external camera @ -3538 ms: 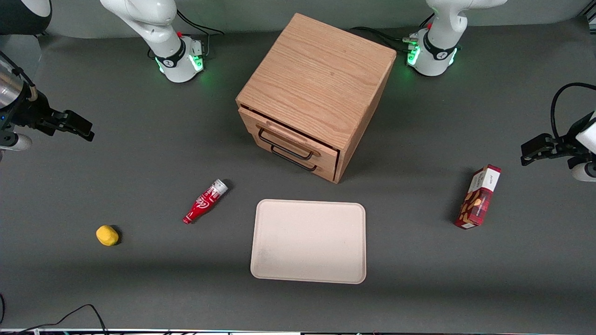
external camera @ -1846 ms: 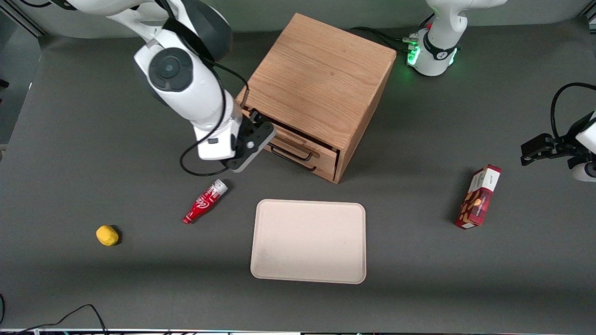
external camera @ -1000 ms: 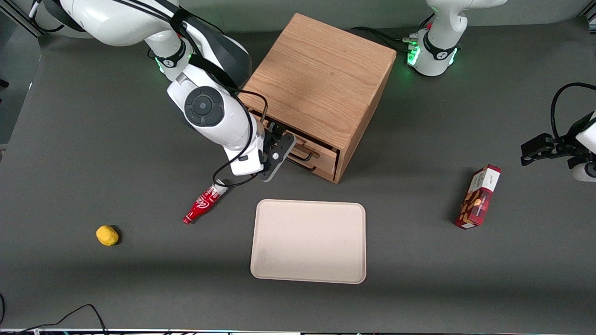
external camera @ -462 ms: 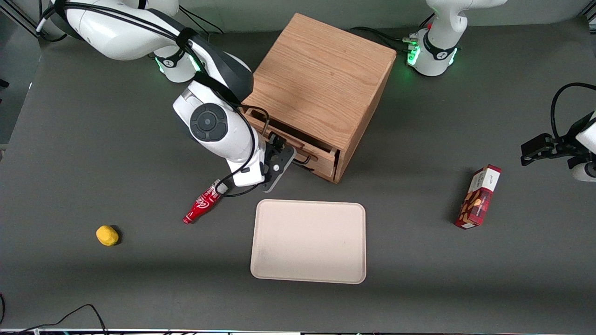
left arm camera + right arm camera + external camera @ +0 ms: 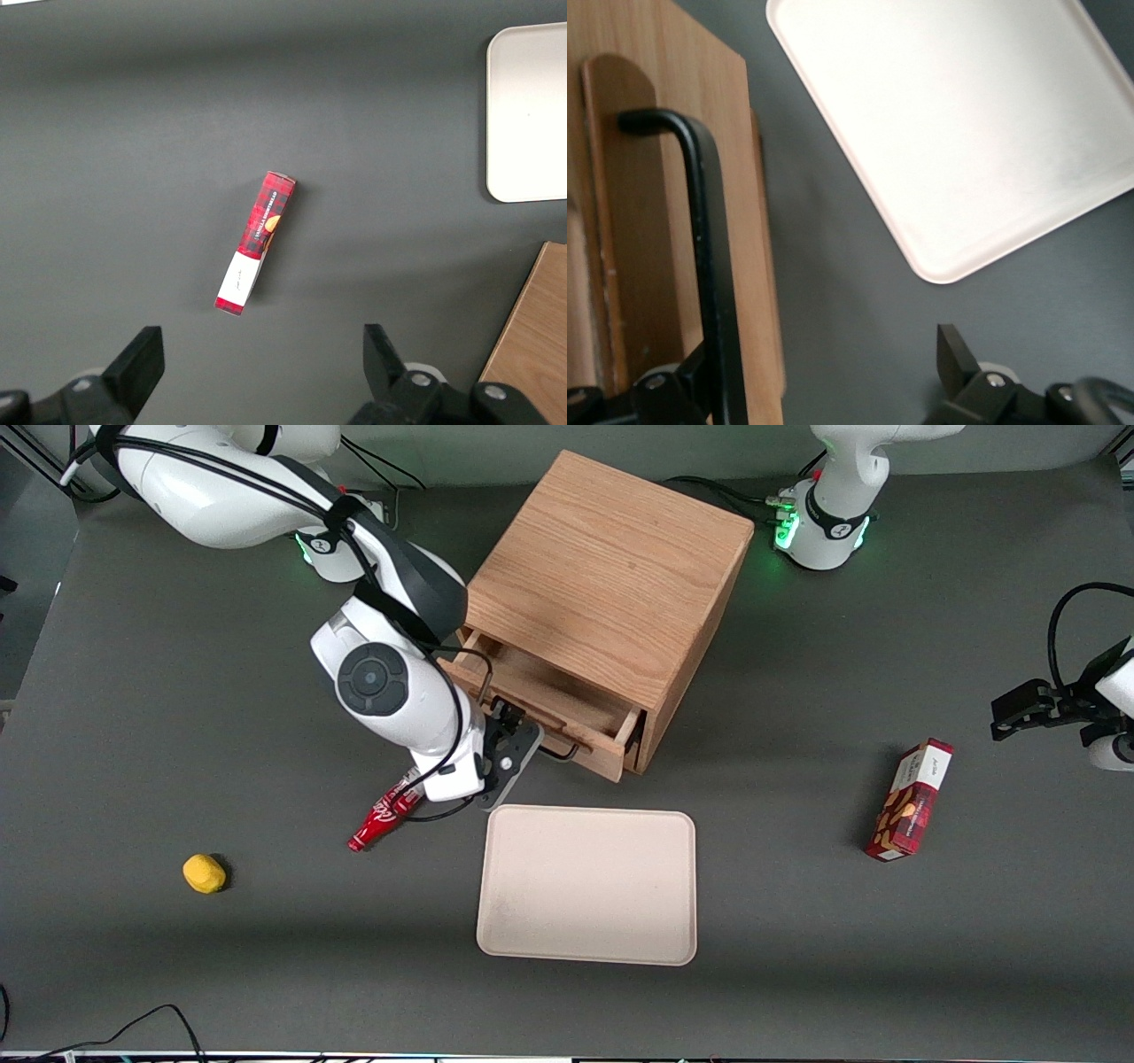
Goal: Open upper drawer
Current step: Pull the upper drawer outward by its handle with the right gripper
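The light-oak cube cabinet [image 5: 611,567] stands mid-table. Its upper drawer [image 5: 542,693] is pulled part way out, with its bare inside showing. My right gripper [image 5: 516,740] is at the drawer's front, at the thin black bar handle [image 5: 564,754]. In the right wrist view the gripper [image 5: 824,354] is open, its fingers wide apart. The handle [image 5: 709,248] runs just inside one finger [image 5: 678,385], against the drawer front [image 5: 651,177]. The lower drawer is hidden under the upper one.
A cream tray [image 5: 586,884] lies nearer the front camera than the cabinet; it also shows in the right wrist view [image 5: 966,115]. A red bottle [image 5: 379,821] lies beside my wrist. A yellow lump [image 5: 204,872] lies toward the working arm's end, a red box [image 5: 912,799] toward the parked arm's.
My right arm swung in from the table's end to the cabinet front and reached the upper handle. Over the last second the drawer slid out toward the front camera with the gripper.
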